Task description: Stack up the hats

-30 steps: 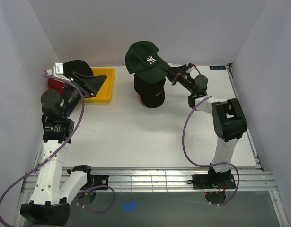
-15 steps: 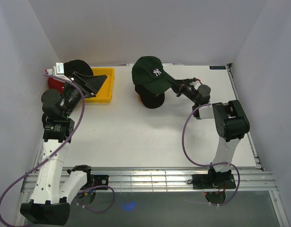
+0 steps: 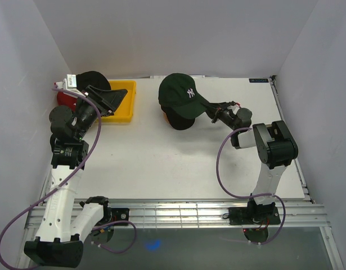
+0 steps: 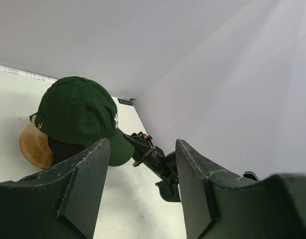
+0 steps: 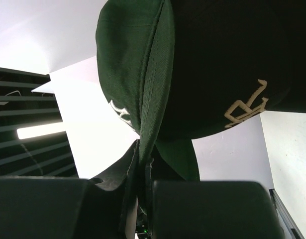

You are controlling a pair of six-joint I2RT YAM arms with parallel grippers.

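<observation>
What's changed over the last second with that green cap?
The right gripper, pinching the green cap by its brim throughout, lowered it down over the black cap. Nothing was let go. The left gripper stayed open near the yellow tray.

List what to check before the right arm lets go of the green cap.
1. Grip: the right gripper is shut on the brim of the green cap: ok.
2. Position: the green cap is over the black cap, its crown covering it from above: ok.
3. Seating: the green cap is fully down on the black cap: cannot tell.
4. Support: the stand is under the black cap, with wood showing beneath it: ok.
5. Clearance: the left gripper is open and away from the stack, by the tray: ok.
</observation>
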